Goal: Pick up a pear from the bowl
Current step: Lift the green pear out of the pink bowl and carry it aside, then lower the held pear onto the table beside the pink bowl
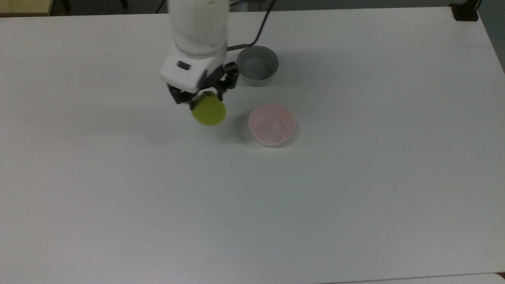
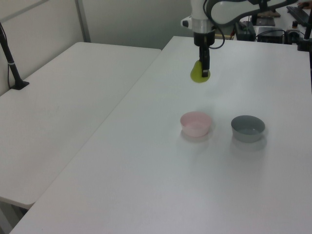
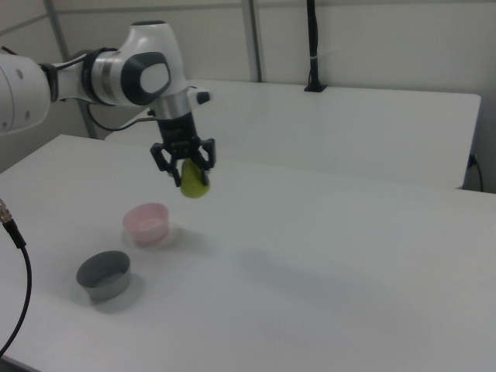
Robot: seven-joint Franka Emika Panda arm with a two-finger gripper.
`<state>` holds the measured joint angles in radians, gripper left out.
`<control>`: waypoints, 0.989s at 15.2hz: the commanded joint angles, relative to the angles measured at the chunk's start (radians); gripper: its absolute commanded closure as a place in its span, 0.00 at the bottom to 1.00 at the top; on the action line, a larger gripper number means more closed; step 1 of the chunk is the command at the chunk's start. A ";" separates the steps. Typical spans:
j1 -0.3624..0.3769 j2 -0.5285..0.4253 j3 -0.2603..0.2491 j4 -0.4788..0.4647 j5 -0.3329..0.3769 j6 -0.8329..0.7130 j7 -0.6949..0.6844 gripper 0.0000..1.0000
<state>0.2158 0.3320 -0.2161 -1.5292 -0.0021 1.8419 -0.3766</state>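
The gripper [image 1: 202,96] is clamped on the yellow-green pear [image 1: 208,111], holding it in the air above the white desk [image 1: 355,189], off to the top view's left of the pink bowl [image 1: 272,124]; the grey bowl [image 1: 257,70] sits nearer the desk's far edge, close behind the pink one.

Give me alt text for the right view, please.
The pincer holds the pear in the air above the white table, clear of the empty pink bowl. A grey bowl sits nearer the camera, beside the pink one.
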 commanded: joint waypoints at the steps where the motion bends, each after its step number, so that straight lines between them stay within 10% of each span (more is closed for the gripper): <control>1: -0.067 -0.028 0.001 -0.009 -0.001 -0.010 -0.041 0.57; 15: -0.104 0.107 0.004 -0.031 0.001 0.097 -0.061 0.57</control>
<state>0.1082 0.4238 -0.2153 -1.5363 -0.0021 1.8850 -0.4285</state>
